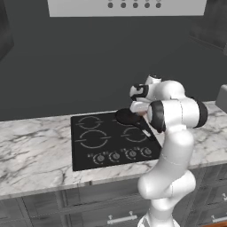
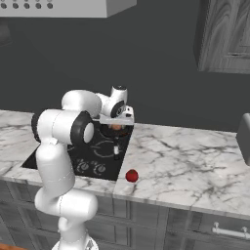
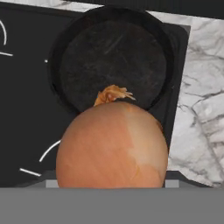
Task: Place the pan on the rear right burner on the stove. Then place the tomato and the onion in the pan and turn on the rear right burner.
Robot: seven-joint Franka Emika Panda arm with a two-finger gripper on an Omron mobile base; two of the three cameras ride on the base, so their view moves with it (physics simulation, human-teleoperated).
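The black pan (image 1: 127, 117) (image 3: 113, 61) sits at the stove's (image 1: 82, 155) rear right, covering the burner ring there, with its thin handle pointing toward the front edge. My gripper (image 1: 140, 111) (image 2: 116, 125) hangs just above the pan's near rim, shut on the brownish-orange onion (image 3: 113, 146) (image 2: 116, 127). The onion's papery tip points toward the pan in the hand view. The red tomato (image 2: 131, 176) lies on the marble counter (image 2: 195, 166) right of the stove's front corner. A row of knobs (image 1: 123, 154) runs along the stove's front.
A range hood (image 1: 126, 6) hangs over the stove. A wall cabinet (image 2: 227, 34) is at the upper right. A grey object (image 2: 244, 136) stands at the counter's far right edge. Drawers run below the counter.
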